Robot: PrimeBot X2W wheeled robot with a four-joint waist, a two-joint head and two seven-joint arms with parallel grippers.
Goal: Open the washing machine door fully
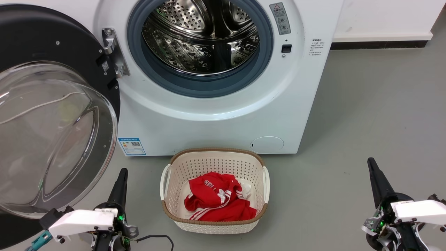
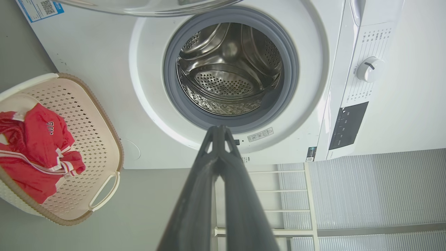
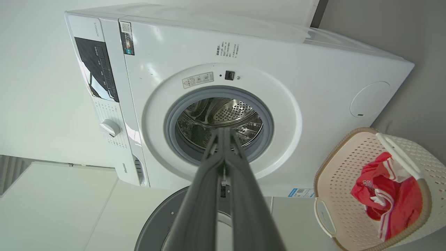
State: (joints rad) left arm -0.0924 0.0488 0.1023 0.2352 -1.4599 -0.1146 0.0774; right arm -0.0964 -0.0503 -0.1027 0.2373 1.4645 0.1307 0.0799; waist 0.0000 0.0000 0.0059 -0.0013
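The washing machine door (image 1: 52, 115) stands swung wide open at the left of the white machine (image 1: 216, 118), its black disc facing me and its clear glass bowl bulging toward me; a metal hinge (image 1: 113, 52) ties it to the machine's front. A sliver of the door's glass (image 2: 146, 7) runs along the top of the left wrist view, and part of its rim (image 3: 163, 219) sits low in the right wrist view. My left gripper (image 1: 123, 170) is shut and empty, just right of the glass bowl and apart from it. My right gripper (image 1: 370, 160) is shut and empty, over the floor at the lower right.
The steel drum mouth (image 1: 200, 38) with its grey rubber ring lies exposed. A cream perforated laundry basket (image 1: 214, 223) holding red and white clothes (image 1: 217, 202) stands on the grey floor directly before the machine, between my two arms. A small round white service flap (image 1: 267, 144) is low on the machine.
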